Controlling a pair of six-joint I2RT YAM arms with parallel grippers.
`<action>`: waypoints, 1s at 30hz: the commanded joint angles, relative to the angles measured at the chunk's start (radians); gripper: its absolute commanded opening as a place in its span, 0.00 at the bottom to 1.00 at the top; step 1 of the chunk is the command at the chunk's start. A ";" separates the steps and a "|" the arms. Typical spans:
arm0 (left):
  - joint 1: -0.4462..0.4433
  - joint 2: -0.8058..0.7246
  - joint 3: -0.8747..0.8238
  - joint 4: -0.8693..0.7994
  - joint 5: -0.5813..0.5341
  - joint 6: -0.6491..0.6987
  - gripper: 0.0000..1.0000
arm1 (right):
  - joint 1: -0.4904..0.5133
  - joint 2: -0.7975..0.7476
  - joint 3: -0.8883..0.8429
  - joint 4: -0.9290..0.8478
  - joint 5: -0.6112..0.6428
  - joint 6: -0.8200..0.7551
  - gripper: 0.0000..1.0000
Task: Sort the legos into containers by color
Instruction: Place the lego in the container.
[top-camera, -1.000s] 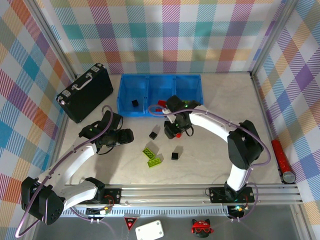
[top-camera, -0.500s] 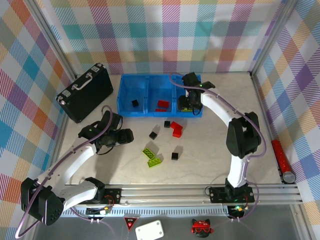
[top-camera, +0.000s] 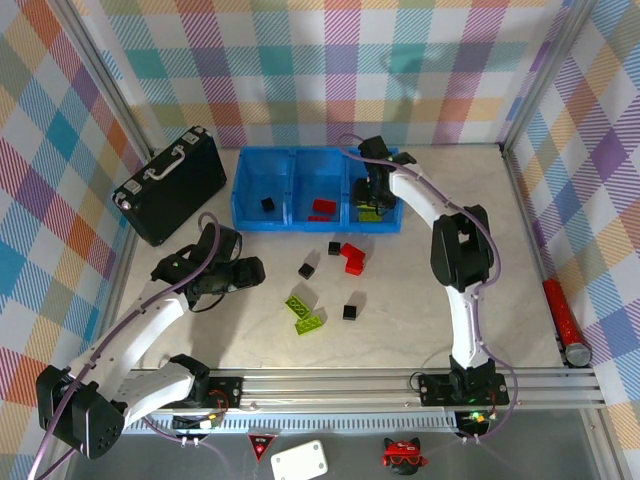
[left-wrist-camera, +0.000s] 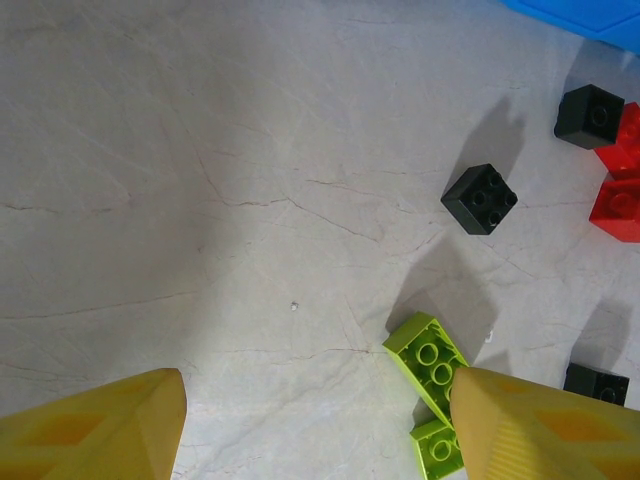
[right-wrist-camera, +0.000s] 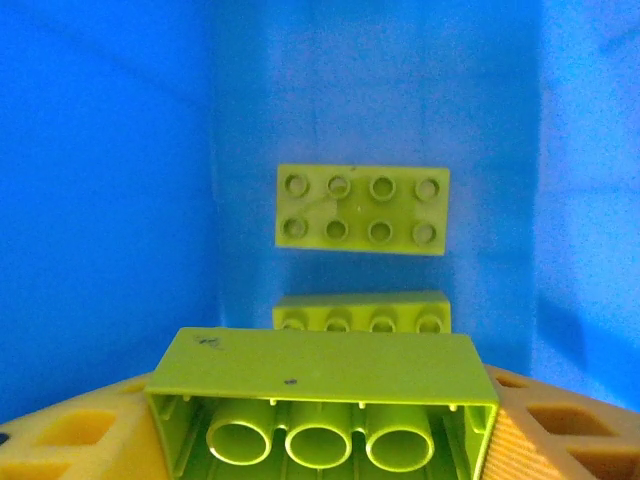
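The blue tray (top-camera: 244, 190) has three compartments: a black cube (top-camera: 267, 204) in the left one, red legos (top-camera: 322, 208) in the middle one. My right gripper (top-camera: 371, 201) hangs over the right compartment (right-wrist-camera: 110, 180), shut on a lime-green lego (right-wrist-camera: 320, 365). Two more green legos (right-wrist-camera: 362, 208) lie below it. My left gripper (left-wrist-camera: 315, 420) is open over bare table, its right finger (left-wrist-camera: 545, 425) next to two green legos (left-wrist-camera: 428, 355). Loose black cubes (left-wrist-camera: 480, 198) and red legos (top-camera: 352, 257) lie on the table in front of the tray.
A black briefcase (top-camera: 170, 183) lies left of the tray. A red cylinder (top-camera: 565, 320) rests outside the right rail. Plaid walls close the back and sides. Another black cube (top-camera: 350, 312) sits right of the green pair (top-camera: 305, 313).
My right gripper has carried the green lego from the loose pile up to the tray's right compartment. The left arm has barely moved.
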 joint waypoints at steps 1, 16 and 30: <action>0.017 -0.020 -0.013 -0.034 -0.011 -0.009 0.70 | -0.017 0.037 0.058 0.001 0.010 0.018 0.65; 0.018 -0.044 -0.018 -0.048 -0.022 -0.017 0.70 | -0.073 0.194 0.260 -0.035 -0.012 -0.047 0.65; 0.018 -0.042 -0.001 -0.072 -0.024 -0.006 0.70 | -0.076 0.318 0.422 -0.088 0.012 -0.100 0.69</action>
